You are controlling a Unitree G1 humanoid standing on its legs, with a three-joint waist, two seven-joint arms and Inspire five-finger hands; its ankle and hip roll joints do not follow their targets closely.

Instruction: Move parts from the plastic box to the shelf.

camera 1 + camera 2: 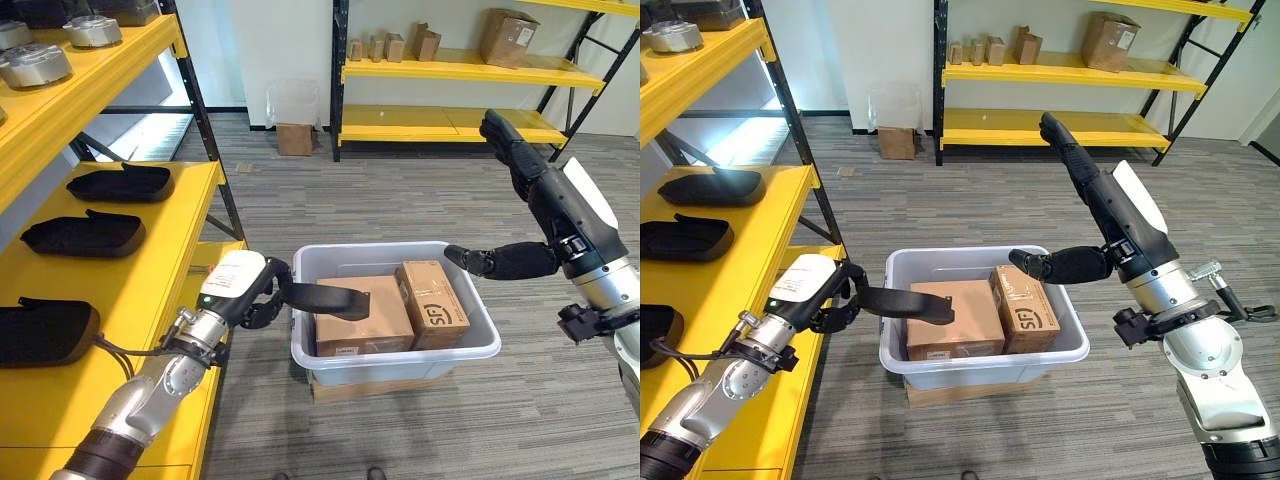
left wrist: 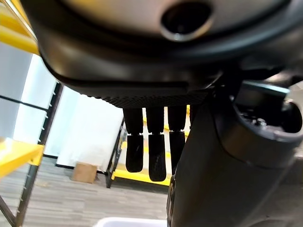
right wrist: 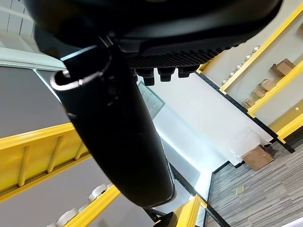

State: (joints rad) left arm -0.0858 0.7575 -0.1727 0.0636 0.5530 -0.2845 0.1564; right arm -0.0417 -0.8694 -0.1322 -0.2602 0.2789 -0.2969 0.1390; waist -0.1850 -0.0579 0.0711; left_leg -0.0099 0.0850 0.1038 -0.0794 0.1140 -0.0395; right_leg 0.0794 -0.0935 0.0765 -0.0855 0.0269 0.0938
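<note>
Here both robot hands (image 1: pixel 250 290) (image 1: pixel 1120 215) hover above the boxed parts (image 1: pixel 362 315).

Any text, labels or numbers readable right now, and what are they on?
Upright carton in the plastic box: large dark logo on its side, turned sideways, reading "SF".
Flat carton beside it: small label on its front, too small to read.
Carton on the far shelf: white label, too small to read.

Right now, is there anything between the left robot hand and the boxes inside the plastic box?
Nothing visible blocks it. The left robot hand, closed, hangs over the plastic box at its left wall, above the larger cardboard box. The smaller cardboard box stands beside it, uncovered too.
</note>
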